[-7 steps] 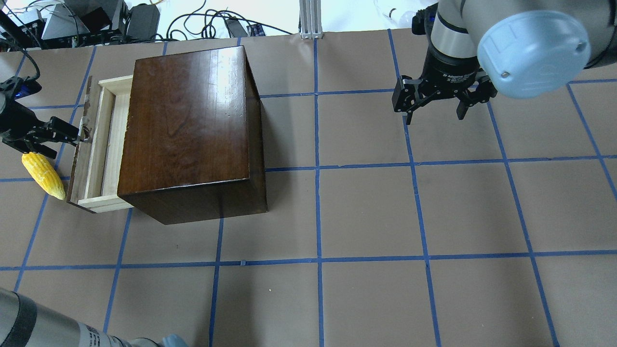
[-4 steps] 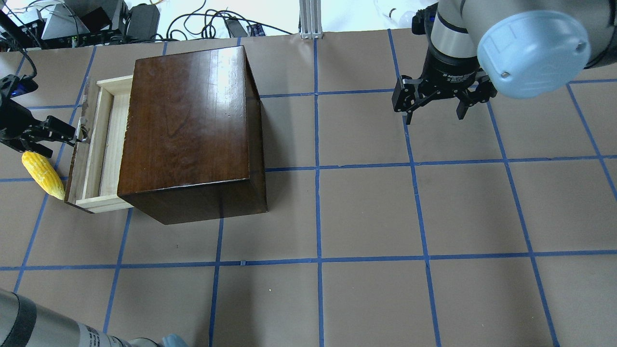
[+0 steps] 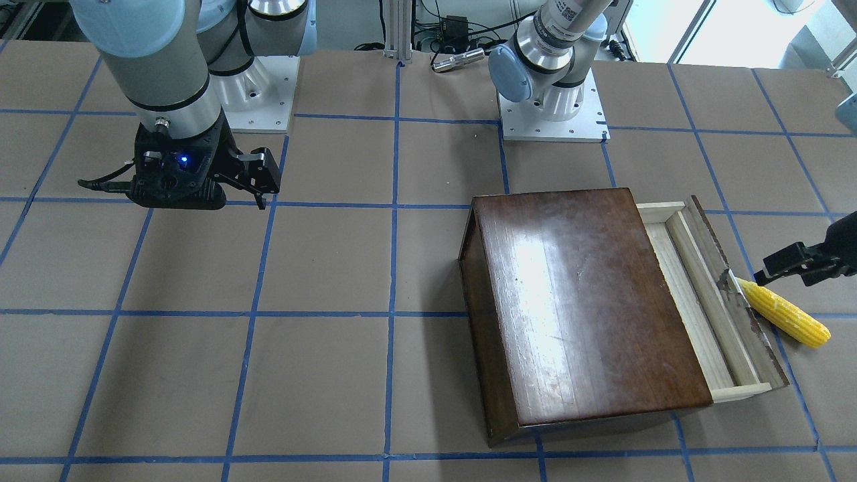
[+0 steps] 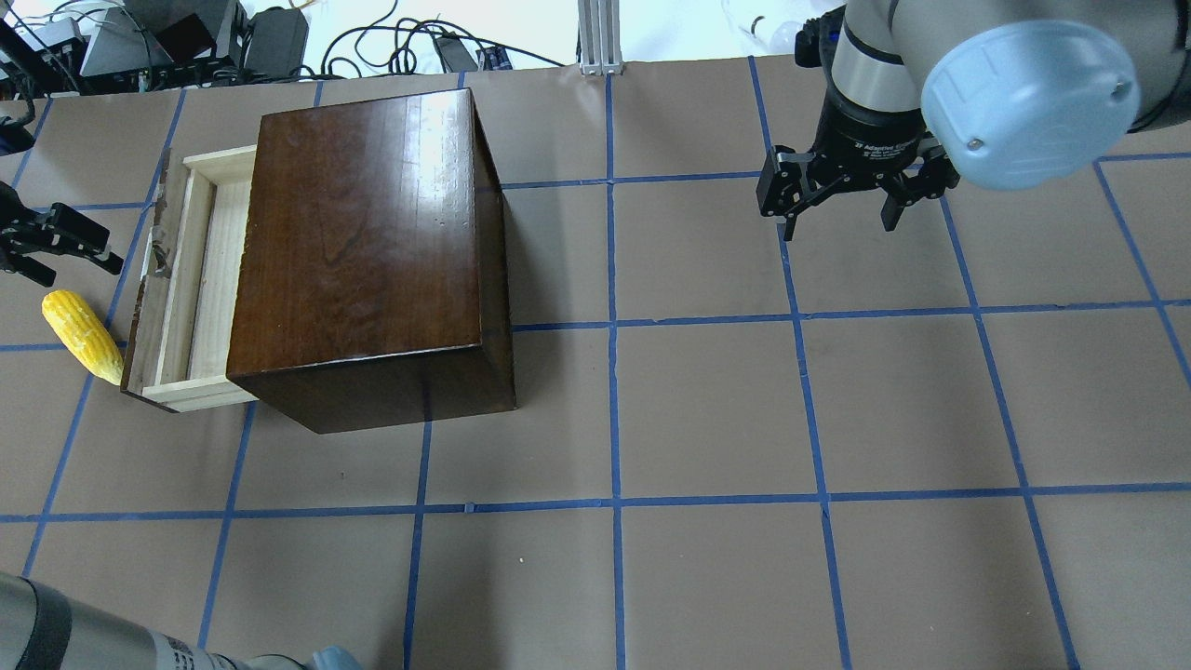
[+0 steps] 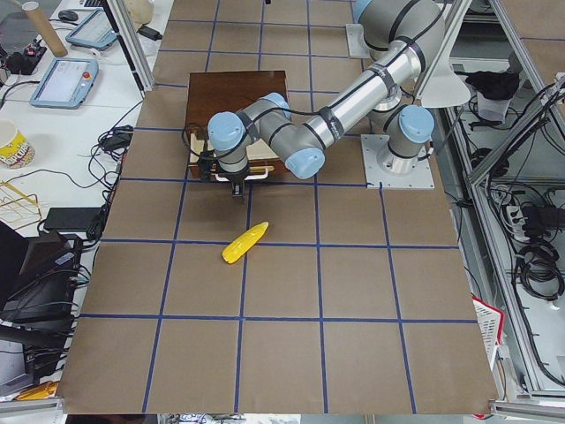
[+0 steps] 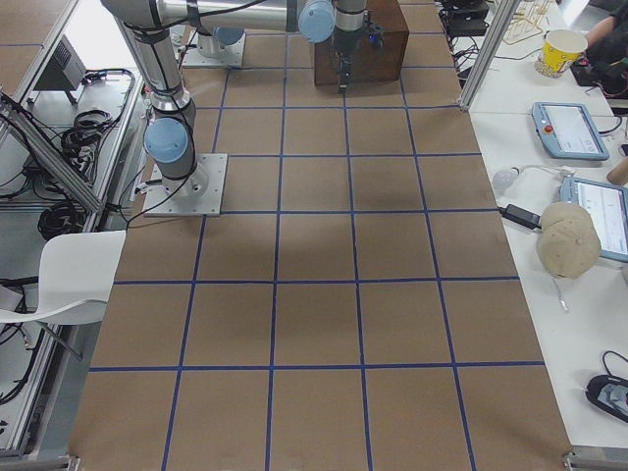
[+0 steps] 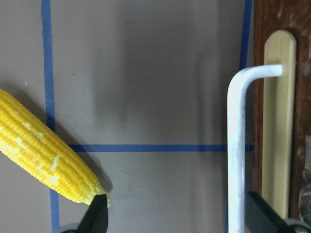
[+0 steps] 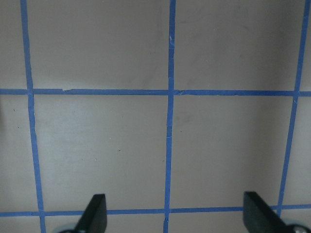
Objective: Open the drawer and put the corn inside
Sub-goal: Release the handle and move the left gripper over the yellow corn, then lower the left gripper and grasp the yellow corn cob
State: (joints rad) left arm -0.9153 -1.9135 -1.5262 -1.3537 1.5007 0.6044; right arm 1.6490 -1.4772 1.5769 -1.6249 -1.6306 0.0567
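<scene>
The drawer (image 4: 200, 279) stands pulled out of the dark-brown wooden box (image 4: 363, 251) toward my left, and its pale tray looks empty. Its chipped dark front panel (image 3: 736, 294) carries a white handle (image 7: 236, 145). The yellow corn (image 4: 82, 335) lies on the table just outside the front panel, its tip close to the panel; it also shows in the left wrist view (image 7: 43, 155). My left gripper (image 4: 88, 265) is open and empty, a short way off the handle and beside the corn. My right gripper (image 4: 837, 219) is open and empty, far to the right.
The table is brown paper with a blue tape grid (image 4: 614, 326). Cables and equipment (image 4: 186, 37) lie past the far edge behind the box. The robot's bases (image 3: 552, 114) stand on the near side. Bare table (image 4: 791, 419) stretches right of the box.
My left gripper has risen from the drawer handle, still open, and backed away to the left. The drawer slid out a little further before that. The right arm has not moved.
</scene>
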